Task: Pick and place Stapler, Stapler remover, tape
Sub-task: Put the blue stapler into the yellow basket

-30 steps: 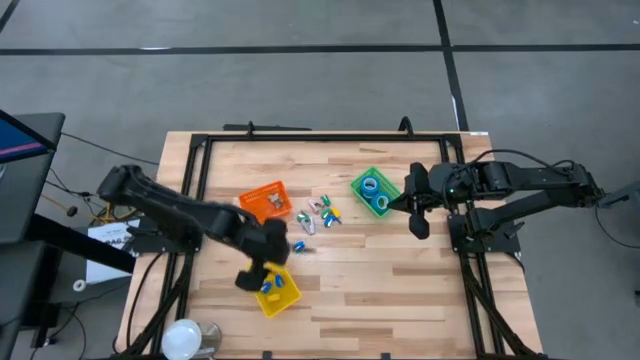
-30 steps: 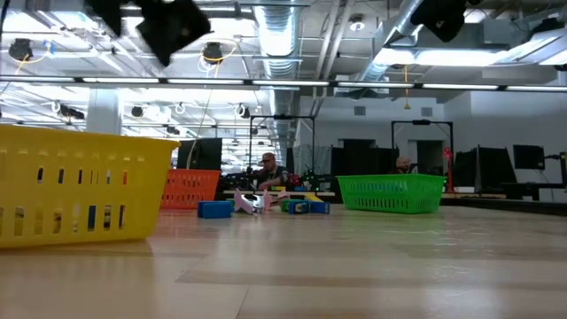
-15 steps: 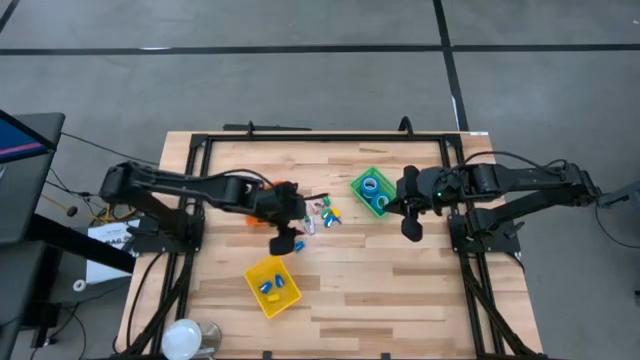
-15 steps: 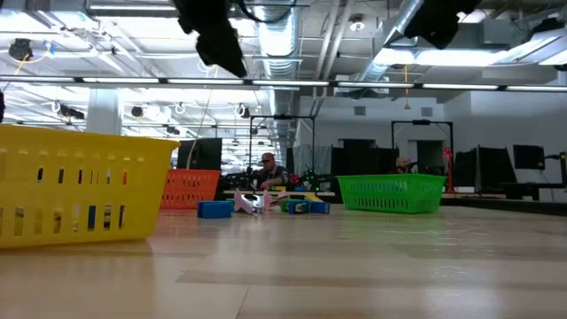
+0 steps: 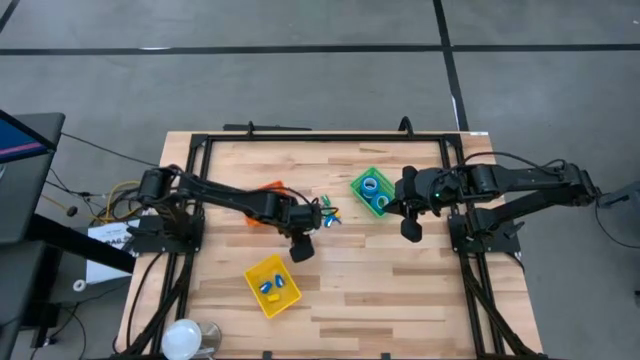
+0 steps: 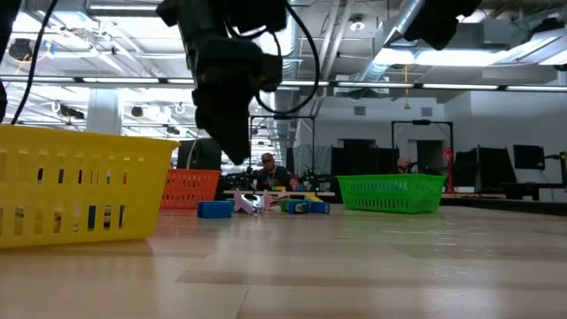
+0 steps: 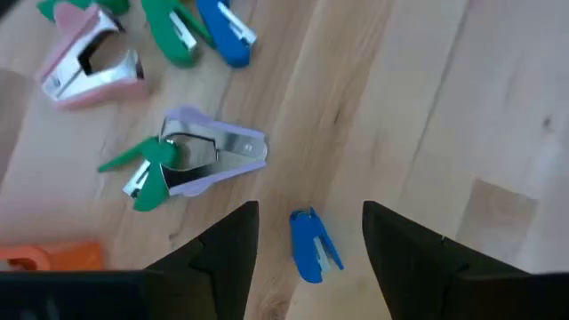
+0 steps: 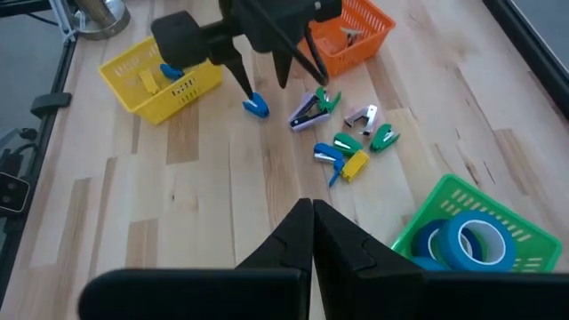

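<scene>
Wood-topped table [image 5: 380, 280] under two dark arms, seen from above: nearest the left front sits a yellow bin [image 5: 272, 285] holding small blue and yellow pieces, and farther back an orange bin [image 5: 262, 192] shows partly behind the left arm. The left gripper [image 7: 309, 233] hangs over the middle of the table with its fingers spread apart and nothing between them; a small blue stapler [image 7: 311, 245] lies on the wood straight below the gap, not touched by either finger. Just beyond it lies a lilac staple remover [image 7: 213, 158] against a green stapler [image 7: 142, 173], then a pink staple remover [image 7: 89, 69] and a further green and blue pair; a yellow stapler [image 8: 354, 164] lies at the right end of this scatter. To the right stands a green bin [image 5: 375, 192] with the tape [image 8: 467, 238] inside it, blue rolls with pale centres. The right gripper [image 8: 311, 218] waits in the air near the right side of the green bin, its fingers pressed together and holding nothing.
</scene>
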{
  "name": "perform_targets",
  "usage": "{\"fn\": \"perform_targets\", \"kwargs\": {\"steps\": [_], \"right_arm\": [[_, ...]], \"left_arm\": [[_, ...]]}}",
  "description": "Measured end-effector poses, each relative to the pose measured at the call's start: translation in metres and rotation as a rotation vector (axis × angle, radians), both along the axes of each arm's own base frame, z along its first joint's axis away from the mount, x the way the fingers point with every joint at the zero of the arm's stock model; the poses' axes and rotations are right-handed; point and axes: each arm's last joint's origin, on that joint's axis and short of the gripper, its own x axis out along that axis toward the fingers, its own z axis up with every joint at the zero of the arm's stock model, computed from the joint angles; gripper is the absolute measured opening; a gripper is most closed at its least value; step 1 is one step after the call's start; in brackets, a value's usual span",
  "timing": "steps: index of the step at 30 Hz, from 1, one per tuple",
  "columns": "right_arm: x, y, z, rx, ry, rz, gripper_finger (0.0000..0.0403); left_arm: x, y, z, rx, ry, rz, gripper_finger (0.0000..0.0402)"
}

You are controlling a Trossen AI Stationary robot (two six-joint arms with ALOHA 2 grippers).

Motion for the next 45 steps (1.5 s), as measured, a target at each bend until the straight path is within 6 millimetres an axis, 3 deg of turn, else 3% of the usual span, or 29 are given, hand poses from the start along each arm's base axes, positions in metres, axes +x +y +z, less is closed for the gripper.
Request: {"fn": "perform_targets", "kwargs": {"steps": [12, 23, 36, 45], "right_arm": [[0.0, 0.0, 0.0, 0.0, 0.001, 0.0, 0.0], [0.0, 0.0, 0.0, 0.002, 0.001, -0.002, 0.0], [0.0, 0.0, 0.0, 0.006, 0.0, -0.006, 0.0], [0.0, 0.0, 0.0, 0.008, 0.001, -0.007, 0.0]], "left_arm": [[0.001, -0.002, 0.002, -0.103, 0.013, 0.062, 0.0242], [-0.001, 0.004, 0.009, -0.126, 0.077, 0.157, 0.023], [0.01, 0.003, -0.04, -0.104, 0.222, 0.192, 0.0232], [0.012, 0.001, -0.049, -0.104, 0.236, 0.207, 0.0232]]}}
